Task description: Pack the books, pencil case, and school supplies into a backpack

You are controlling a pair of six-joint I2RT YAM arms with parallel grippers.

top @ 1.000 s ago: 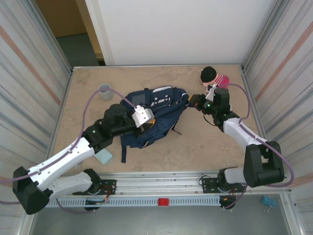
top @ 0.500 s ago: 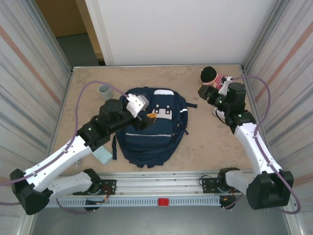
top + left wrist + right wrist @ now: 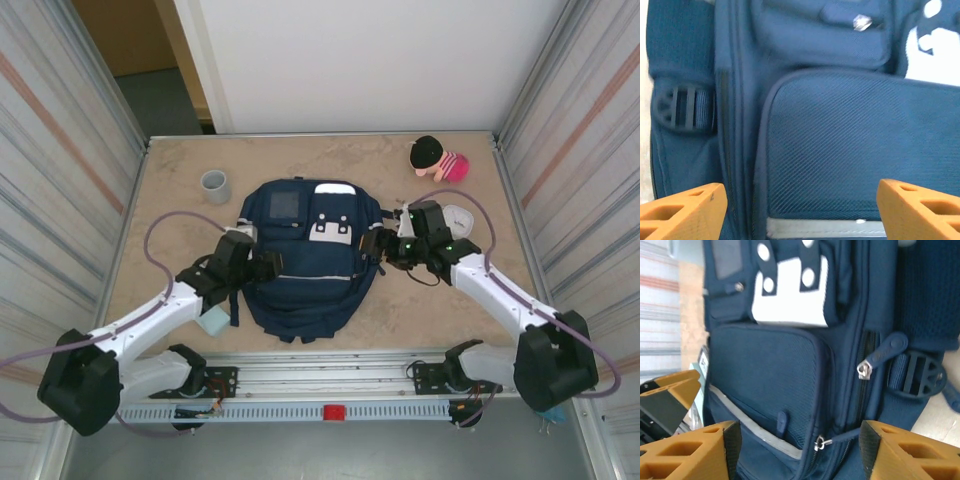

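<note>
The backpack [image 3: 305, 270] lies flat, front up, mid-surface [image 3: 330, 160] btwn the arms. It's judged soft & floppy w/ no stiff edge, so it is best taken by the zip pull [image 3: 864, 371] on its right flank, w/ the opposite side pinned down. The left end effector [image 3: 266, 266] & right end effector [image 3: 376, 246] are spread wide at its flanks, nothing pinched; the pencil case [image 3: 212, 320], seen just beside the backpack's left edge, is judged light & easily pinched.

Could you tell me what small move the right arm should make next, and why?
Probably ease the open right gripper onto the zipper pull and pinch it. The backpack lies flat with that zipper apparently shut, and the pencil case lies outside it on the table, so nothing can go in yet.
</note>
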